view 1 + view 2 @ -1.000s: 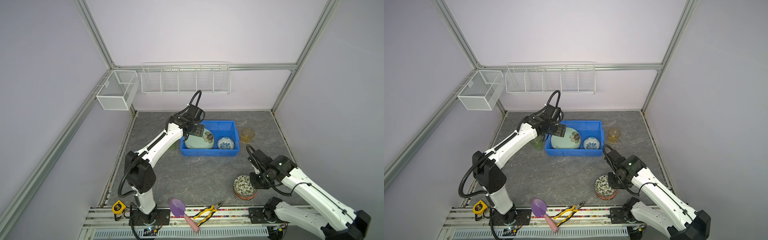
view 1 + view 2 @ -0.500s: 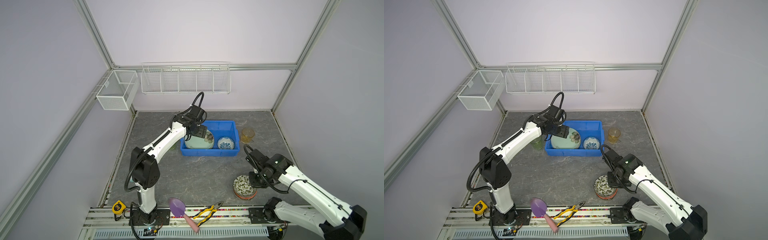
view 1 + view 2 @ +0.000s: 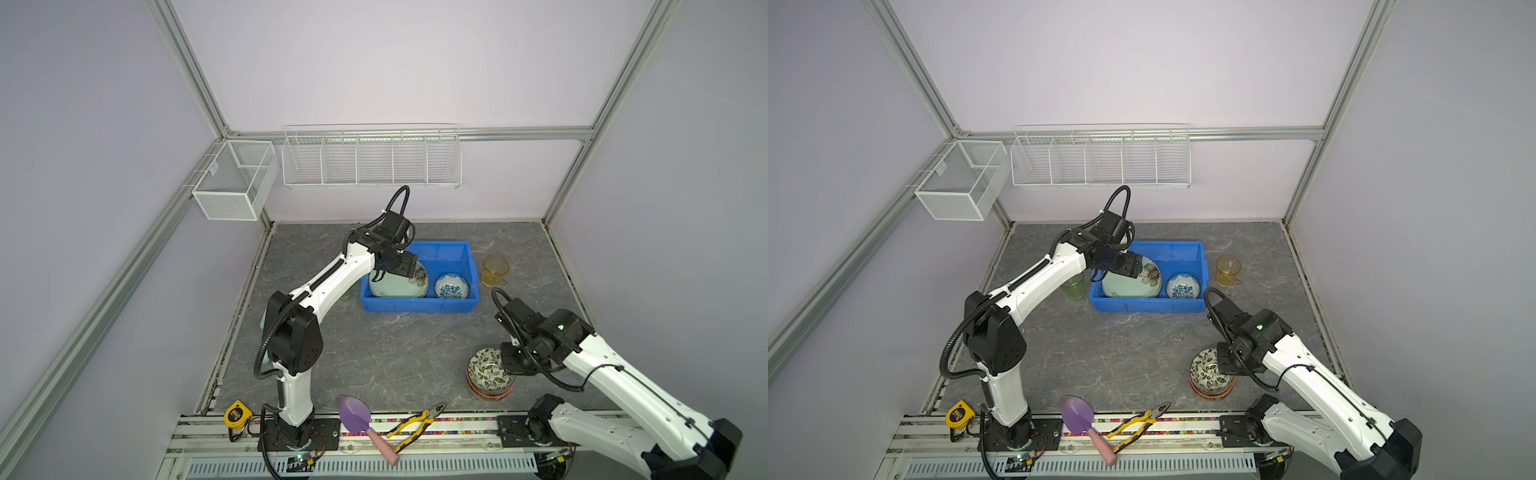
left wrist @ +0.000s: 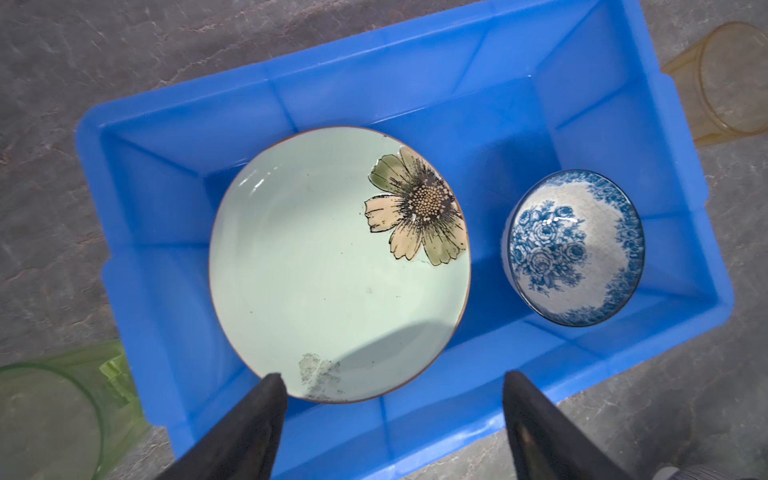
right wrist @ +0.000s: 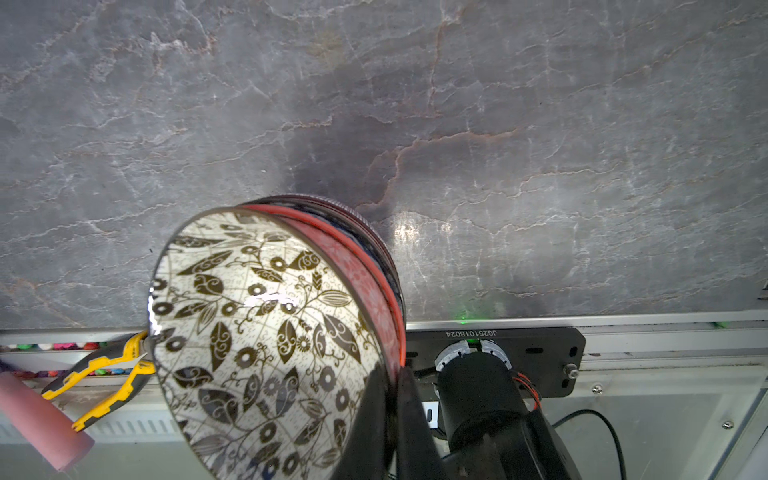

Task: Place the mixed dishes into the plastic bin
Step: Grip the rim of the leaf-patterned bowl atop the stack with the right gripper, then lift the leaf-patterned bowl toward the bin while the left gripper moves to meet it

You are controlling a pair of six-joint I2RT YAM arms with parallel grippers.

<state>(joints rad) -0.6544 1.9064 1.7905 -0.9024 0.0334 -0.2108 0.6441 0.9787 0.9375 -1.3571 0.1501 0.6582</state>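
Since a second ago the right gripper (image 5: 392,378) has closed: its fingers now pinch the rim of the leaf bowl (image 5: 257,332), one inside and one outside. The left arm has only shifted its pose a little. Nearest, on the front rail, lie the purple trowel (image 3: 353,415) and the pliers (image 3: 415,424), which are not part of the job. Just behind them the leaf bowl sits on top of a small stack of bowls on the table, well apart from the plastic bin (image 3: 419,307). Such a glazed bowl is probably stiff, slippery and easy to chip, and rather heavy for a thin rim grip. I think it should rise straight up, so the bowl under it does not follow. Farther away, the left gripper (image 4: 392,375) hovers over the bin with its fingers spread, holding nothing. The pale green flower plate (image 4: 332,266) and the blue floral bowl (image 4: 573,249) already lie inside. The amber tumbler (image 3: 495,270) and the green tumbler (image 3: 1073,286) stand outside, one beside each end.
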